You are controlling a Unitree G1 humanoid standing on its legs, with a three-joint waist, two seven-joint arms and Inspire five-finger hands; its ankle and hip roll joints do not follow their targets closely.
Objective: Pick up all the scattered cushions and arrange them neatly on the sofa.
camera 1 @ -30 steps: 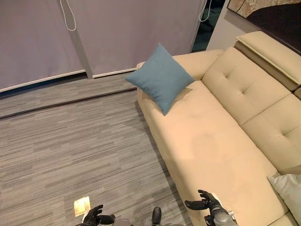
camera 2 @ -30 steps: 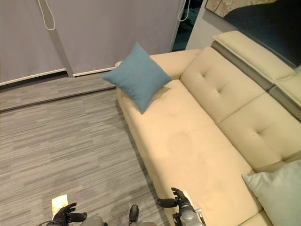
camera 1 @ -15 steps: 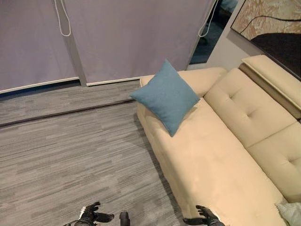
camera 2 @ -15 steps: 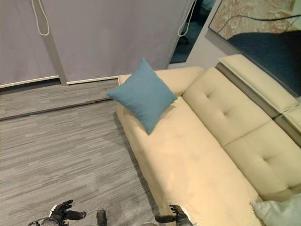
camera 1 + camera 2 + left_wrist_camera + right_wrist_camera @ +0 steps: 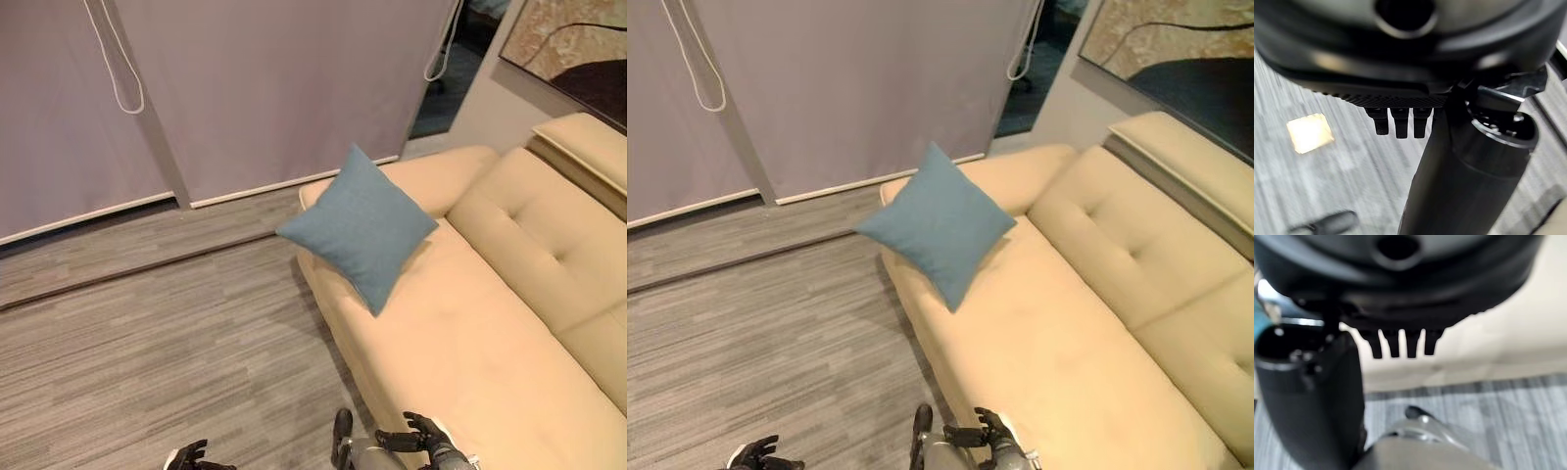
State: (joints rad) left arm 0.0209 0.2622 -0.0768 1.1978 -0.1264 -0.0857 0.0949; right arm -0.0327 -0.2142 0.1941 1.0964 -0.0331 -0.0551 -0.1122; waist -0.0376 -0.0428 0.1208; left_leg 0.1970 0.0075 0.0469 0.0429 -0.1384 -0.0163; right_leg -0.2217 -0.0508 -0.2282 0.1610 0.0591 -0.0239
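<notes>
blue cushion (image 5: 360, 224) tilted on sofa (image 5: 490, 323) | L hand (image 5: 191, 457) & R hand (image 5: 419, 439): fingers relaxed, empty

Seat: the long cream upholstered sofa (image 5: 460, 333) has bare seat from frame centre to lower right.
Obstacle: a square blue fabric cushion (image 5: 359, 225) stands on one corner at the sofa's far end, leaning toward the cream padded armrest (image 5: 411, 176).
Floor: grey striped carpet (image 5: 147, 343) lies bare at left.
Back edge: grey roller blinds (image 5: 245, 88) close off the top, possibly reaching the floor.
</notes>
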